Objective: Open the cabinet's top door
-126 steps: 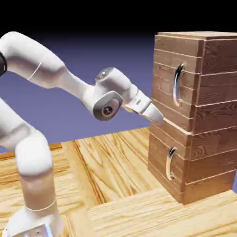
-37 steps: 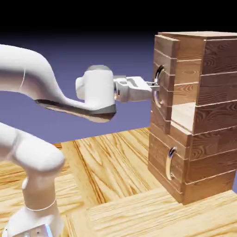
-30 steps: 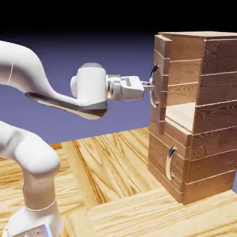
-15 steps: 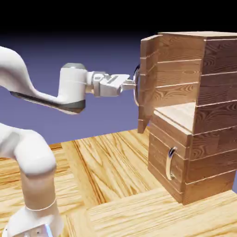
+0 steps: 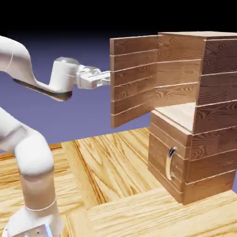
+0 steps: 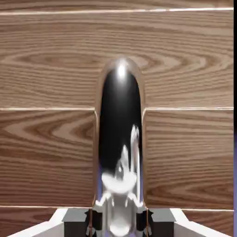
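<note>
The cabinet (image 5: 203,92) of brown planks stands at the exterior view's right. Its top door (image 5: 139,78) is swung far out to the left, plank face toward the camera, leaving the upper compartment open. My gripper (image 5: 106,77) reaches level to the door's outer edge, its tips hidden behind the panel. In the hand view the long silver handle (image 6: 119,129) fills the middle against the door's wood (image 6: 46,152). My gripper (image 6: 119,221) is shut on the handle's middle, one finger on each side.
The shorter lower door (image 5: 159,157) is closed, its small curved handle (image 5: 171,163) facing left. The wooden table (image 5: 106,171) spreads below the arm. My arm's elbow and base rise at the exterior view's left.
My hand has pulled back to the left with the handle in its grip. The top door has swung from about half open to wide open.
</note>
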`<action>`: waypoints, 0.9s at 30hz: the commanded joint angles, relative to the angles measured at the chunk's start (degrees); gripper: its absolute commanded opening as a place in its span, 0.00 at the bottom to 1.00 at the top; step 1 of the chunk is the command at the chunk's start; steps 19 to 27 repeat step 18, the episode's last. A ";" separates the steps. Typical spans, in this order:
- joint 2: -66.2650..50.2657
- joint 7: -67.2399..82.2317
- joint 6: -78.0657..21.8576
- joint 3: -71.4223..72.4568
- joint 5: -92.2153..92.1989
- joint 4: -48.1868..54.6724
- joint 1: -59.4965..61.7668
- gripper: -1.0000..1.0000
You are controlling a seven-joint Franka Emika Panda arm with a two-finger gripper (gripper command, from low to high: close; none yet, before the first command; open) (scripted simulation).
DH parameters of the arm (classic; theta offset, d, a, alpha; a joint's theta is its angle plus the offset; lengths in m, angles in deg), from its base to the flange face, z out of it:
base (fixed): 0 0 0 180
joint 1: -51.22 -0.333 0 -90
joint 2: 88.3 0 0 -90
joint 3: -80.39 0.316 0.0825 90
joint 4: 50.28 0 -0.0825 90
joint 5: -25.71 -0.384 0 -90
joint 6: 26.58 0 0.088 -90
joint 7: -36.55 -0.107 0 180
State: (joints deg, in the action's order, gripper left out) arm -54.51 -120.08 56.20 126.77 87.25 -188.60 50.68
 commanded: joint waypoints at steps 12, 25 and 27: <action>-22.07 -8.21 -28.80 23.84 -2.22 20.11 16.64 0.00; -26.38 -10.17 -33.82 35.71 -1.76 23.61 27.00 0.00; -26.38 -10.17 -33.82 35.71 -1.76 23.61 27.00 0.00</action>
